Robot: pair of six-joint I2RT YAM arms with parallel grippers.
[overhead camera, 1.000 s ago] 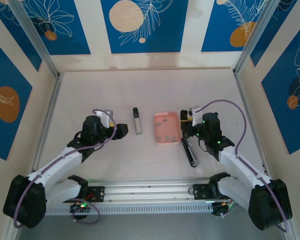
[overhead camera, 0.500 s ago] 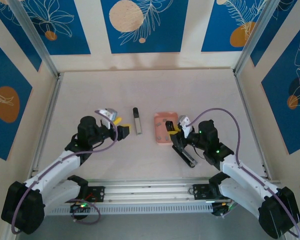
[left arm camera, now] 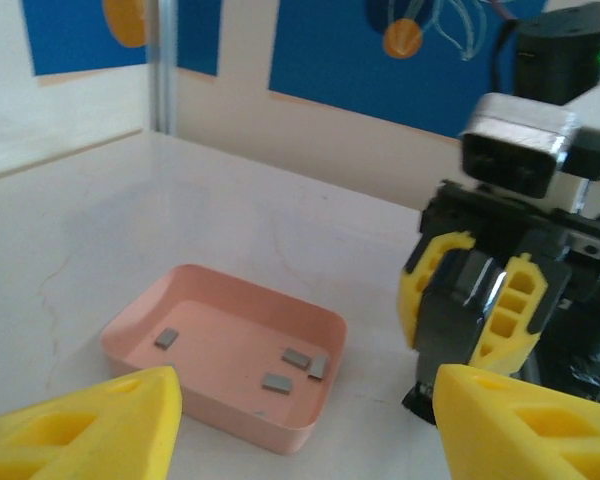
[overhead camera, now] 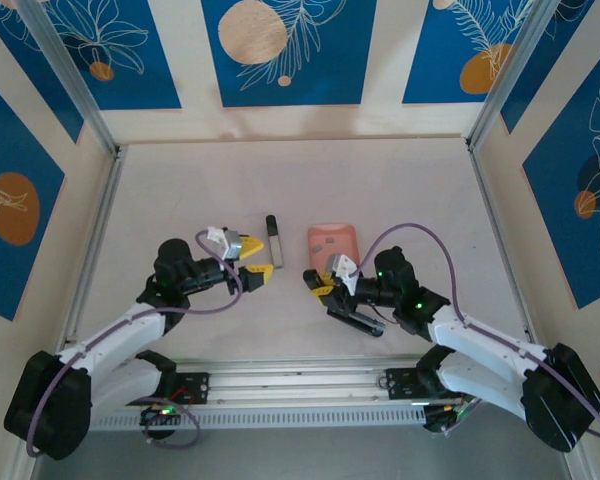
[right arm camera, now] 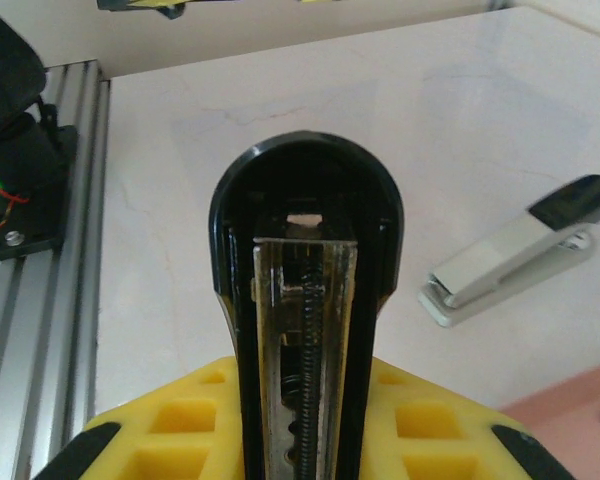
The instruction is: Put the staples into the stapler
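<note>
Blue-and-cream panels wall in a pale table, and both arms are crowded toward its middle. The right gripper is clamped on the stapler's black bar, fingers pinching its sides. The left gripper faces it with its fingers spread wide and nothing between them.

A second stapler, silver-grey with a black end, lies flat on the table just beside the left gripper, left of the pink tray. The staples sit loose on the tray floor, scattered and apart.

Now the risks. Those strips are tiny, so wide yellow fingers could easily miss one, flick it out, or shove the whole tray. The two grippers are near each other too, so a reach across for the tray could bump the held bar and twist it in its pinch. But the second stapler is far enough below the left fingers that a level swing would likely clear it.

Orientation next. From the right wrist, the bar runs straight out along the gripper's line, rounded end leading, its open channel with the spring facing the camera. From above, its long axis runs diagonally, the leading end toward the left gripper and the rest trailing back toward the right arm. The second stapler's long axis runs near to far, its dark end farthest.
</note>
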